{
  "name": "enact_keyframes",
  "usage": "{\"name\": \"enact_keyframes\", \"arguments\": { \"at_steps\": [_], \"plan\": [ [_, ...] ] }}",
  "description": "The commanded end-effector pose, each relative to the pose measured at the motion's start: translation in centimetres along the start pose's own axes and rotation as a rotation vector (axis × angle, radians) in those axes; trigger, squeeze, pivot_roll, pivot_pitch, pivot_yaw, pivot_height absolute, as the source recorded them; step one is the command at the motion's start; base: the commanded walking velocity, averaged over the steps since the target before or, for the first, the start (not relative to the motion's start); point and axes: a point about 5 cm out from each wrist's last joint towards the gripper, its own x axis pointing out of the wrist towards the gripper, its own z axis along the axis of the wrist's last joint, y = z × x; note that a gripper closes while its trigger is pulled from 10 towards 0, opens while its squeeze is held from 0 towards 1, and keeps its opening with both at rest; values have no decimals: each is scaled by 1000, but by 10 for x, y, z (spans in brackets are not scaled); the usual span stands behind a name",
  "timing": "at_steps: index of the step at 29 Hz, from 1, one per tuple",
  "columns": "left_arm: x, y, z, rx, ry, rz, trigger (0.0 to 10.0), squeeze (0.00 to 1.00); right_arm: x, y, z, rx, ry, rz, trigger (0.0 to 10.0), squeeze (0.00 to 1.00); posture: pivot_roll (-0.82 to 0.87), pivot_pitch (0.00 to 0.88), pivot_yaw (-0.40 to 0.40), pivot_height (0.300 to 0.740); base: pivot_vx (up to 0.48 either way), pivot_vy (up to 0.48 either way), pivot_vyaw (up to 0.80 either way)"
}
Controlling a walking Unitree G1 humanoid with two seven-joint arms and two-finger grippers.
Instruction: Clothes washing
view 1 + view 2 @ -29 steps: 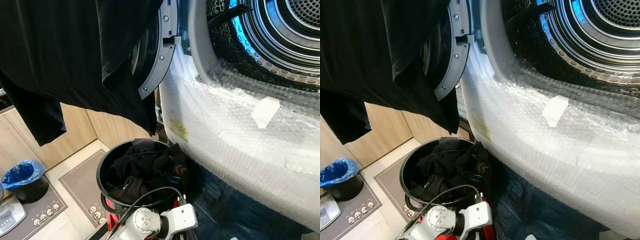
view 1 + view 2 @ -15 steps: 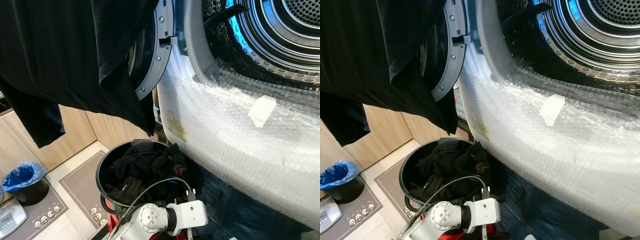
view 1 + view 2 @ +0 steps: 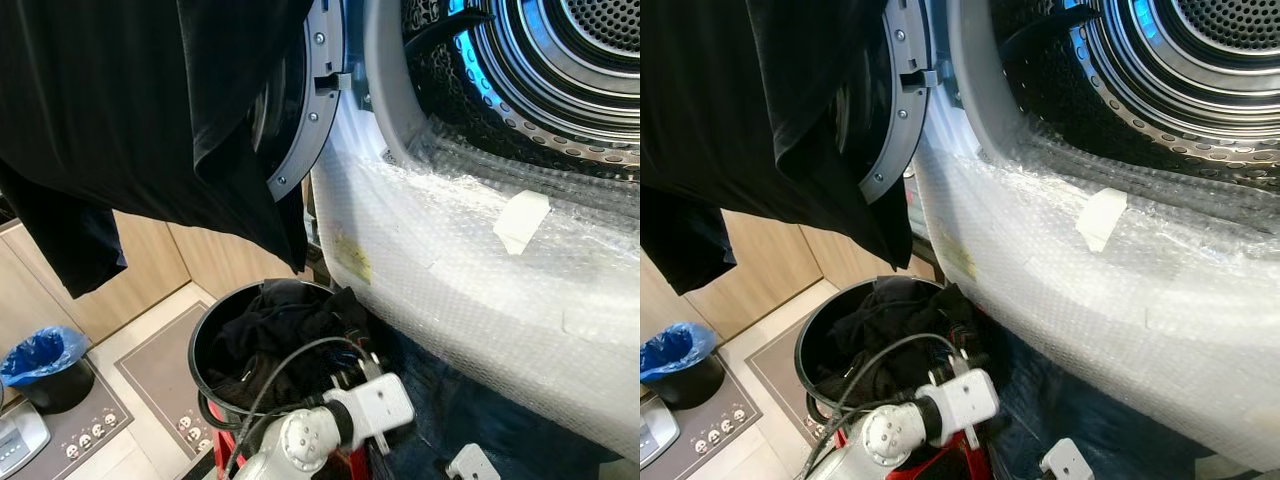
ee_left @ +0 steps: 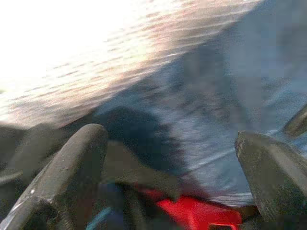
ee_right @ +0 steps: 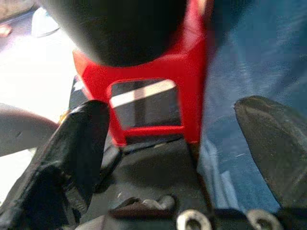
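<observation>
One blue-lined bin [image 3: 42,358] sits on the floor far left, by wooden cabinets [image 3: 150,262]. One large black garment [image 3: 130,110] hangs draped over the open washer door [image 3: 305,120], long axis vertical, hem pointing down toward the basket. One round black laundry basket [image 3: 205,350] stands below on a red stool [image 5: 158,86], heaped with dark clothes [image 3: 275,335], just beside the machine's front. Left arm [image 3: 320,435] reaches low past the basket; left claw [image 4: 168,172] has fingers spread apart, nothing between them, over blue fabric [image 4: 249,72]. Right claw [image 5: 170,158] also wide apart, empty, near the stool and the same blue cloth. One washer drum [image 3: 560,60] gapes open at right, its front wrapped in bubble wrap [image 3: 480,280] with one tape patch [image 3: 520,220].
</observation>
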Motion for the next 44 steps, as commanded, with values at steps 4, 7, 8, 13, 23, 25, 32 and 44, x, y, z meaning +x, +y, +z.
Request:
{"name": "enact_keyframes", "arguments": {
  "at_steps": [4,7,8,13,23,25,32,44],
  "plan": [
    [-5,4,4,20,14,60,10000,0,-2,0,8,-8,-78,-33,10000,0,-13,0,51,740,0,0,0],
    [-12,7,6,2,47,84,10000,0,-7,4,7,-33,-91,6,10000,0,-16,0,48,740,0,0,0],
    [-14,9,8,-7,50,106,10000,0,-9,4,5,-38,-77,6,10000,0,-19,0,49,740,0,0,0],
    [-18,14,10,-72,84,185,10000,0,-9,2,5,-42,-64,-6,10000,0,-14,0,44,740,0,0,0],
    [-27,29,1,-205,185,335,10000,0,-6,-3,13,-52,-66,-13,10000,0,3,0,29,740,0,0,0],
    [-28,31,-2,-212,198,351,10000,0,-6,-4,14,-55,-66,-14,10000,0,4,0,28,740,0,0,0],
    [-26,29,-4,-265,215,334,10000,0,-6,-8,22,-66,-90,-24,10000,0,-4,0,26,740,0,0,0],
    [-16,30,-5,-346,178,250,10000,0,-4,-7,28,-66,-120,-21,10000,0,-21,0,26,740,0,0,0]
  ]
}}
